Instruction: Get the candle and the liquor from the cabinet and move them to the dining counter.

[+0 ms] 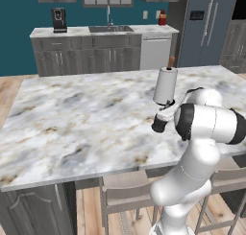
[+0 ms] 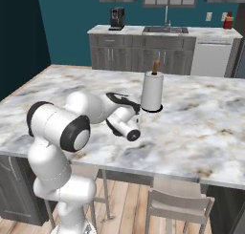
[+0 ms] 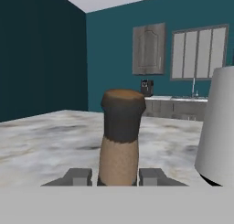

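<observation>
Your hand [image 3: 118,175] is clamped on the liquor [image 3: 119,136], one finger [image 3: 77,176] on each side of the neck, brownish stopper poking up between them. It sits low over the marble desk [image 1: 72,119], just beside the paper-towel roll [image 1: 166,85]. Can't tell if the bottle's base touches the desk.

One tabletop [image 1: 72,119] carries one paper-towel roll [image 1: 166,85]. One bottle [image 3: 119,136] sits between the claw's two fingers [image 3: 77,176]. Two stools [image 1: 126,193] stand below. Behind: one coffee machine [image 1: 59,19], one sink [image 1: 111,29], one red bottle [image 1: 162,18].
</observation>
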